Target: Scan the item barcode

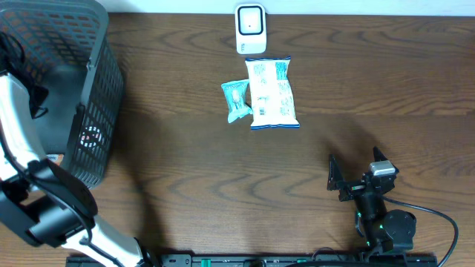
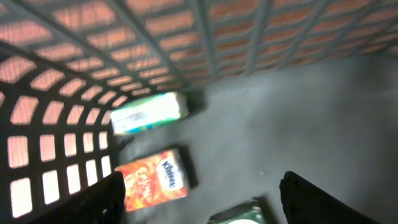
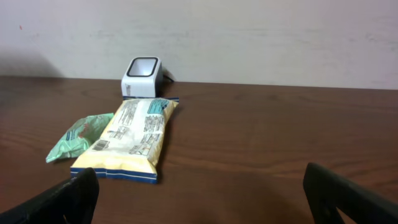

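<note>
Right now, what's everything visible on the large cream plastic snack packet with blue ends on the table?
The large cream plastic snack packet lies flat on the brown wooden table, printed back panel up, with dark blue crimped seals at both ends and teal patches near the far end. It looks sealed. Its long axis points at the white barcode scanner, far end about at its base. A small green packet touches its left edge.

Your left arm (image 1: 18, 133) bends at the elbow along the left edge. Its left gripper (image 2: 208, 199) points downward, jaws spread apart and holding nothing. Your right gripper (image 1: 355, 167) rests near the front right, jaws wide and empty.
</note>
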